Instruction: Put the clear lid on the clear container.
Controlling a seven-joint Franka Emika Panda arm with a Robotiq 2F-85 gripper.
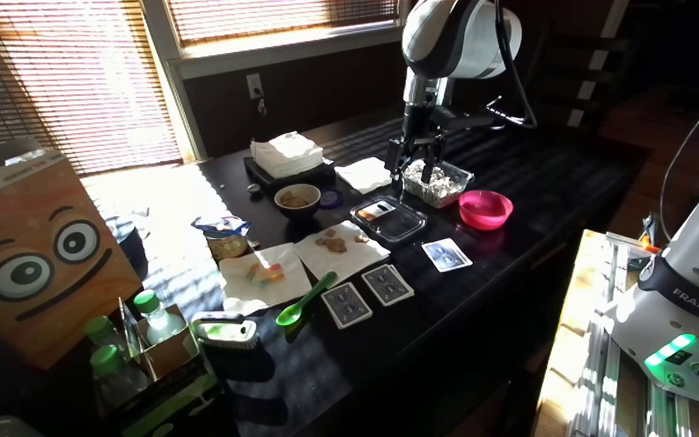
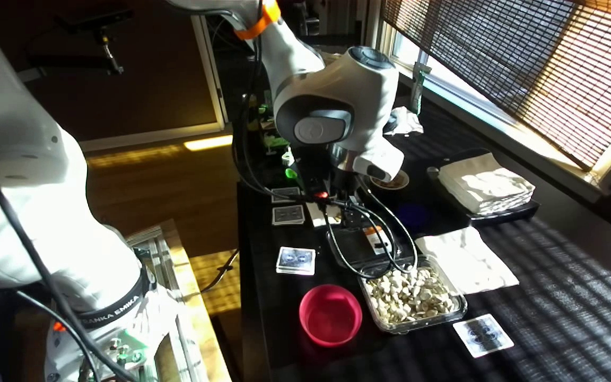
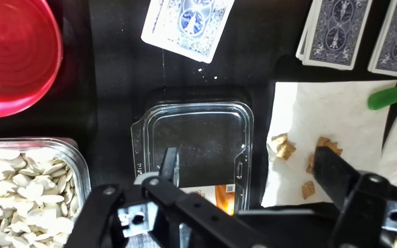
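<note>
The clear lid [image 3: 202,143] lies flat on the black table [image 3: 115,86] beneath my gripper [image 3: 248,163], and in the wrist view one of my fingers [image 3: 169,165] covers part of it; whether that finger touches it I cannot tell. A white and orange label [image 3: 224,198] shows at the end of the lid nearer my gripper's body. My fingers stand wide apart, released and empty. Near the lid, outward past that same finger, is the clear container [image 3: 83,175], uncovered at the top and filled with pale seeds [image 3: 22,203]. My opposite finger [image 3: 333,175] hangs over a white napkin [image 3: 343,110] with brown broken pieces [image 3: 283,146] on it. The pink bowl [image 3: 12,55] sits just beside the container, on that side of me. Ahead of my fingertips, past the lid, lie playing cards [image 3: 188,31], backs up. Beyond my opposite finger is a green spoon [image 3: 395,96]. On my side away from the cards, in an exterior view, stands a dark bowl [image 1: 298,212].
</note>
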